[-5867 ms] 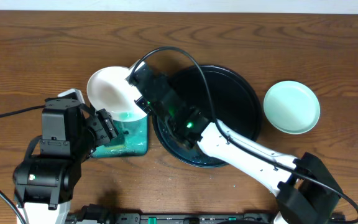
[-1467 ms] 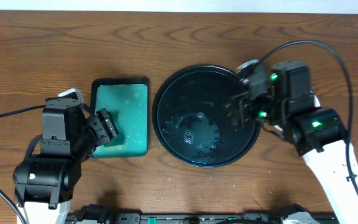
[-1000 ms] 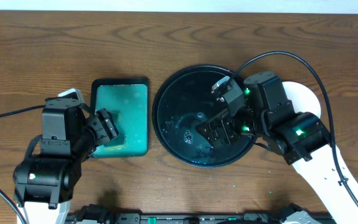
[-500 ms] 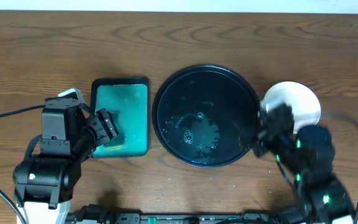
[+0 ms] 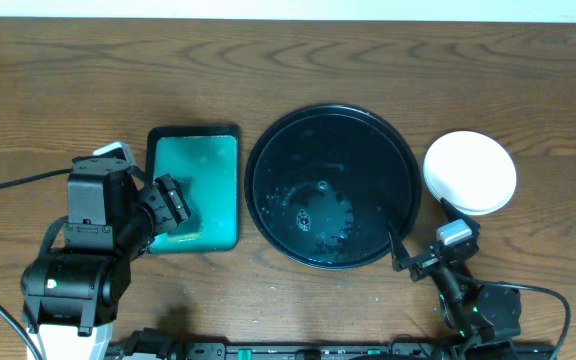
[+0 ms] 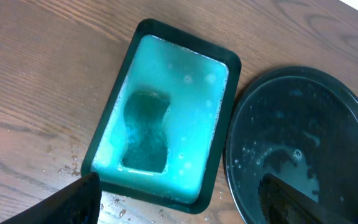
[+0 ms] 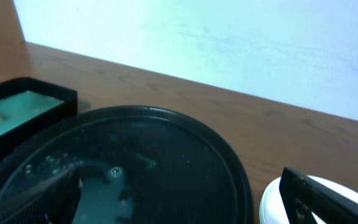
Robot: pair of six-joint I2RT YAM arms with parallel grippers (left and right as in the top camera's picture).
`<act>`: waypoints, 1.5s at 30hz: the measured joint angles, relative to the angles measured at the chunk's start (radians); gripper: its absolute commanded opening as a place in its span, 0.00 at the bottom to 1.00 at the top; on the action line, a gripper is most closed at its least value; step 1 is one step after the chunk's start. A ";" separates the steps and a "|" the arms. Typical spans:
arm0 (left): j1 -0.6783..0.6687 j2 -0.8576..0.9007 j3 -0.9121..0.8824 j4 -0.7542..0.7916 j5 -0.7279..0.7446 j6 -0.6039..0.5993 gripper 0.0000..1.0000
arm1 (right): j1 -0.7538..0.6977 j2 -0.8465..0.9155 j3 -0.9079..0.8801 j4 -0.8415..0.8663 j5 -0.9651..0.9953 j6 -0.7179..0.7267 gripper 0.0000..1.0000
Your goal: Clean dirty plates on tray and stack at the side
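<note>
**Tray bare, plates parked on the right**

And the black tray (image 5: 268, 160) holds no crockery at all: just a thin film of water and scattered droplets on its glossy floor. The plates (image 5: 470, 172) sit on the table (image 5: 68, 80), just beside the tray's right rim. From above only the clean white top one shows, so I can't count the stack.

The right gripper (image 5: 428, 248) hovers low at the near edge, jaws spread and empty. The plates lie just beyond it, slightly to its right, so this is clearly the nearer arm.

Over on the left, the left gripper (image 6: 179, 183) hangs above the teal tray (image 6: 219, 155), fingers wide apart, holding nothing. That tray is full of cloudy teal liquid with a darker block, likely a sponge (image 6: 145, 134), sunk in it.

By my reading, the job looks all but finished.
</note>
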 measured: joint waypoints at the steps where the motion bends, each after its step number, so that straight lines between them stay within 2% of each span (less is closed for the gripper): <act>1: 0.000 0.000 0.000 0.001 0.000 0.000 0.81 | -0.003 0.000 -0.013 0.019 0.001 0.001 0.99; 27: 0.000 -0.017 -0.007 0.002 -0.001 0.000 0.81 | -0.004 -0.003 -0.013 0.019 0.019 0.001 0.99; 29: 0.000 -0.090 -0.058 0.057 -0.006 0.003 0.81 | -0.004 -0.003 -0.013 0.019 0.022 0.001 0.99; 34: 0.000 -0.385 -0.351 0.560 0.047 0.071 0.81 | -0.004 -0.003 -0.013 0.019 0.023 0.001 0.99; 40: 0.011 -0.686 -0.691 0.811 0.101 0.141 0.82 | -0.004 -0.003 -0.014 0.019 0.023 0.001 0.99; 45: 0.013 -0.871 -0.879 0.882 0.108 0.176 0.81 | -0.004 -0.003 -0.014 0.019 0.023 0.001 0.99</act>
